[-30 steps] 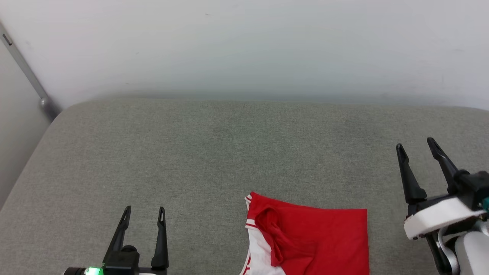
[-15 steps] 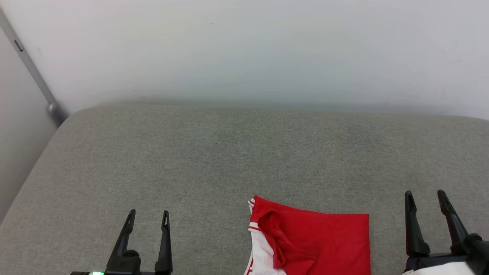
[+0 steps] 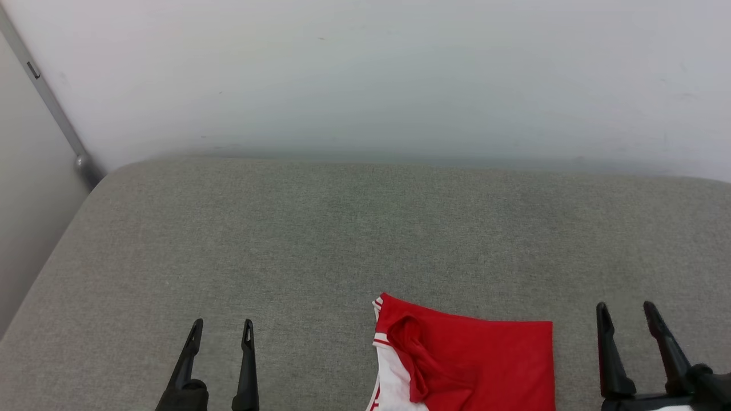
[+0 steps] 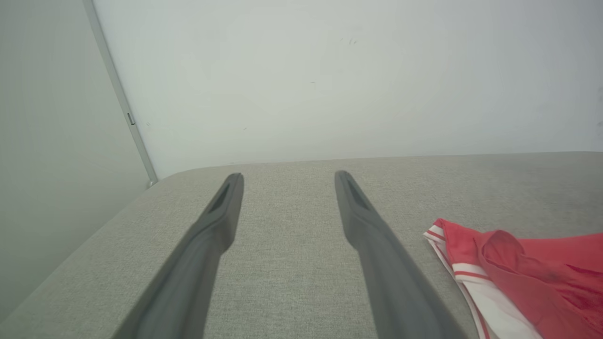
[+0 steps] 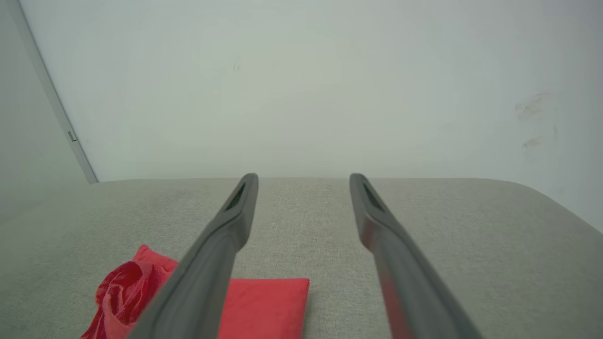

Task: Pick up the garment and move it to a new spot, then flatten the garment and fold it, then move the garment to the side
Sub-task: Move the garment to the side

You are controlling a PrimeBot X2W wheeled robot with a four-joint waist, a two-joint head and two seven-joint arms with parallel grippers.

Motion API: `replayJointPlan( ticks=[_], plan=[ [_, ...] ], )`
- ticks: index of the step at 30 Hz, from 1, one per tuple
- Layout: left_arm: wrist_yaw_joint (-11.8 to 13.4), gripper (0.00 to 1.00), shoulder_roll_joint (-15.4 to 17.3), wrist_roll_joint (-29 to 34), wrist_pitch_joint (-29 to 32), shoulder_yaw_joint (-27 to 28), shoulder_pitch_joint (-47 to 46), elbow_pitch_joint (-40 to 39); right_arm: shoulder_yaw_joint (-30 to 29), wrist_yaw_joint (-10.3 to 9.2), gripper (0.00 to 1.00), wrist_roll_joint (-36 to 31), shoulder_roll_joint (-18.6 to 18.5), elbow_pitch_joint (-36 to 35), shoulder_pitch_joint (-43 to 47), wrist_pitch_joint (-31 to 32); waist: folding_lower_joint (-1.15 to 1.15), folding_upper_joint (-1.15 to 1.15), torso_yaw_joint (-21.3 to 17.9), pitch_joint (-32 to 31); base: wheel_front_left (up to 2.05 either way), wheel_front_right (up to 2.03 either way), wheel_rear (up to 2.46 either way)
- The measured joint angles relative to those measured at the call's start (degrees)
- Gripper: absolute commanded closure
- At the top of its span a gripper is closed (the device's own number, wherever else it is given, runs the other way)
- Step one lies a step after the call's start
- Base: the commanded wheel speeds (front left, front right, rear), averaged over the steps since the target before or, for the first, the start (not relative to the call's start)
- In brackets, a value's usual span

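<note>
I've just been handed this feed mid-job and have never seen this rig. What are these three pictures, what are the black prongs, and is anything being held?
The wide picture comes from a camera on the robot's head, looking down at a grey woven-fabric padded surface against a white wall. The black prong pairs at its bottom edge are the robot's two-fingered grippers: the left gripper at lower left and the right gripper at lower right. The other two pictures come from a camera on each wrist, looking along that gripper's own fingers, so the big dark prongs there are the same fingers seen up close. Between the grippers lies a red soft-fabric jersey with a white sleeve and red-white striped trim; it looks folded. Both grippers are open, clear of the jersey, and hold nothing.
</note>
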Motion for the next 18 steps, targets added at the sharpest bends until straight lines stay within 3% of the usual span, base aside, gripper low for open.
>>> replayJointPlan(
  ticks=[7,12,14,18],
  plan=[
    [-0.08,0.00,-0.40,-0.07,0.00,0.86,0.41,-0.13,-2.12,0.00,0.00,-2.46,-0.11,-3.04,-8.40,-0.01,0.00,0.00,-0.61,0.45,0.00,0.00,0.00],
    [-0.34,0.00,-0.70,-0.08,0.00,0.90,0.37,-0.12,-1.62,0.00,0.00,-2.86,-4.30,-3.56,-16.73,0.45,0.00,0.00,-0.74,1.10,0.00,0.00,0.00],
    [-0.47,0.00,-0.80,-0.08,0.00,0.99,0.32,-0.11,-0.29,0.00,0.00,-2.46,-7.02,-2.69,-19.52,2.90,0.00,0.00,-0.69,1.39,0.00,0.00,0.00],
    [-0.49,0.00,-1.04,-0.08,0.00,1.24,0.24,-0.09,3.12,0.00,0.00,1.41,-11.52,0.21,-21.54,14.49,0.00,0.00,-0.36,1.62,0.00,0.00,0.00]
  ],
)
